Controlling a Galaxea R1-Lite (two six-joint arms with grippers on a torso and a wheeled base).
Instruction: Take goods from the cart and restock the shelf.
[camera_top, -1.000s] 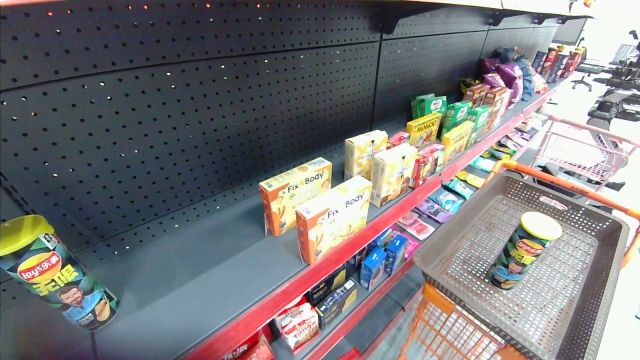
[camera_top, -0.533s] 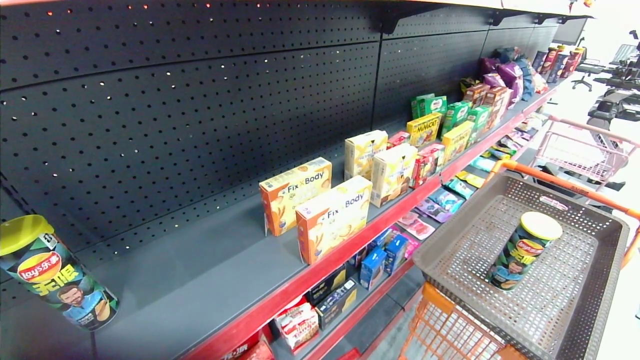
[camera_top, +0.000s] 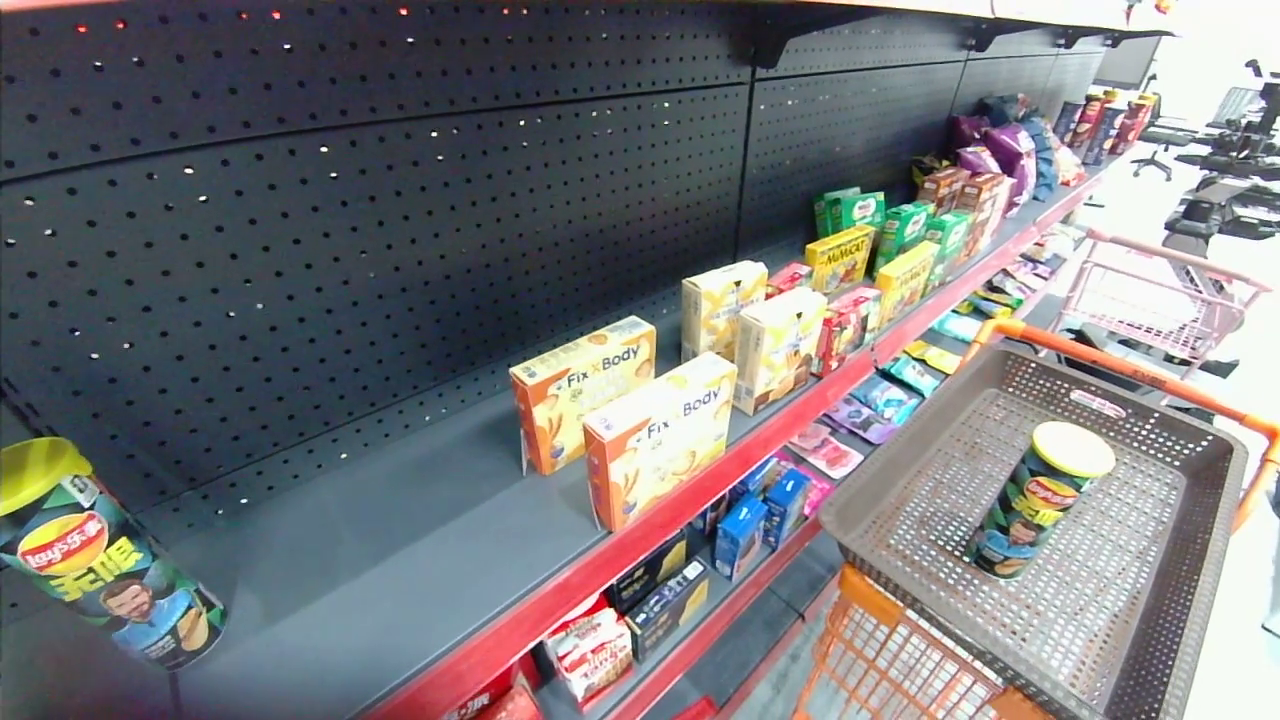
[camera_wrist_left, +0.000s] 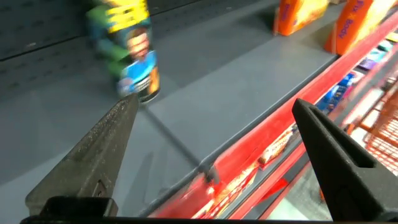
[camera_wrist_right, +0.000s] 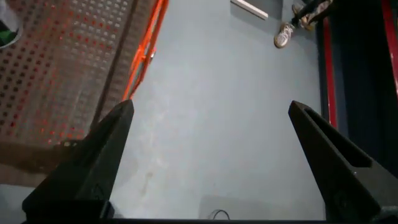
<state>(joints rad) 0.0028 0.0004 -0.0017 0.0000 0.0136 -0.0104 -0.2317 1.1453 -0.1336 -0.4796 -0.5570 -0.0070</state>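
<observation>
So, left gripper: hung wide open and empty over the shelf, near its red front edge.
Right gripper: spread wide, holding nothing, above the floor beside the cart basket.
Shelved chip can: standing just ahead of the left gripper.
Second chip can: standing in the cart basket.
Orange boxes: farther along the shelf.

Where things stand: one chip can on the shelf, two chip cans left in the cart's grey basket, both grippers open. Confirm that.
Wrong count: the head view shows one chip can in the grey basket, not two. The rest holds: another can stands on the shelf, and the left gripper and right gripper are open.
</observation>
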